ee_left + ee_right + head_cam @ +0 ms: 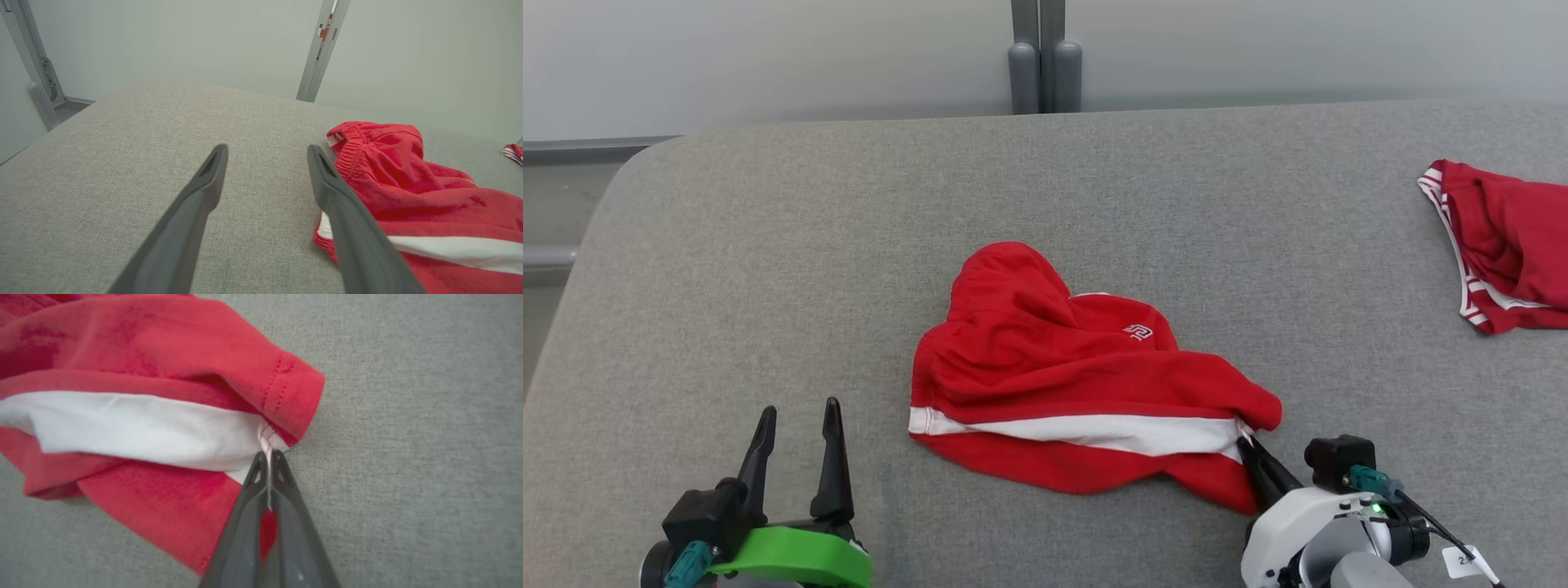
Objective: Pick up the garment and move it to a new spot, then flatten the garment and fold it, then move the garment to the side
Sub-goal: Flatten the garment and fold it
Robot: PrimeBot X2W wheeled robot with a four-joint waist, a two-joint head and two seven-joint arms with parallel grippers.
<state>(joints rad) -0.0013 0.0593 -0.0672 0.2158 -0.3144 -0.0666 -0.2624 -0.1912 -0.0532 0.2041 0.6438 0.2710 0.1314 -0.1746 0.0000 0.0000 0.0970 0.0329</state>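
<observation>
The garment (pixel 1062 384) is a crumpled pair of red shorts with a white side stripe, lying in the middle of the grey table (pixel 768 269). My right gripper (pixel 1245 445) is shut on the garment's hem at its lower right corner. In the right wrist view the two fingers pinch the white-and-red edge of the garment (pixel 163 428) at the right gripper (pixel 267 457). My left gripper (pixel 799 416) stands open at the lower left, apart from the cloth. In the left wrist view the left gripper (pixel 267 153) has bare table between its fingers, and the garment (pixel 412 192) lies just to its right.
A second red garment with white trim (pixel 1503 245) lies at the table's right edge. A grey post (pixel 1044 57) stands behind the far edge, against a pale wall. The table's left corner is rounded, with floor beyond it.
</observation>
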